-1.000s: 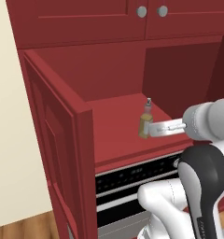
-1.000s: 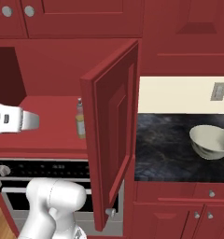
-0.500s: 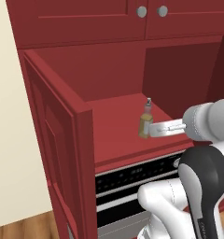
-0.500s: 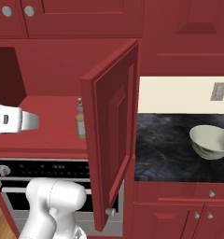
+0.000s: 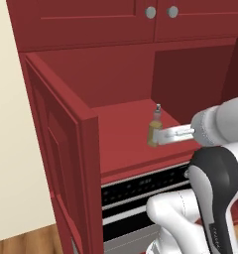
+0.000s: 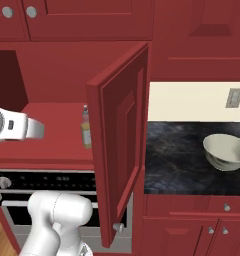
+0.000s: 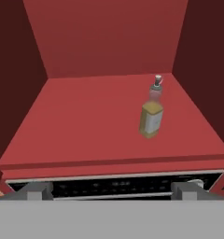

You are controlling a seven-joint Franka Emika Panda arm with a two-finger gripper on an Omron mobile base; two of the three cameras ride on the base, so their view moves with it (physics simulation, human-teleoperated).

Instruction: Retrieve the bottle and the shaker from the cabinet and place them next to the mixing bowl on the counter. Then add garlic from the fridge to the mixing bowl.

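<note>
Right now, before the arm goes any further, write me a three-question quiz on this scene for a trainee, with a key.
1. True or false: the bottle stands upright on the floor of the open cabinet.
2. Multiple choice: where is the mixing bowl? A) inside the cabinet B) on the counter C) held in the pincer
3. Fill in the gap: in the hand view, the pincer is ___ and short of the bottle.

Key
1. True: it stands alone on the red shelf floor, grey top up.
2. B: it sits on the black worktop, to the right of the open cabinet door.
3. Open: its two fingertips stand wide apart with nothing between them.
</note>
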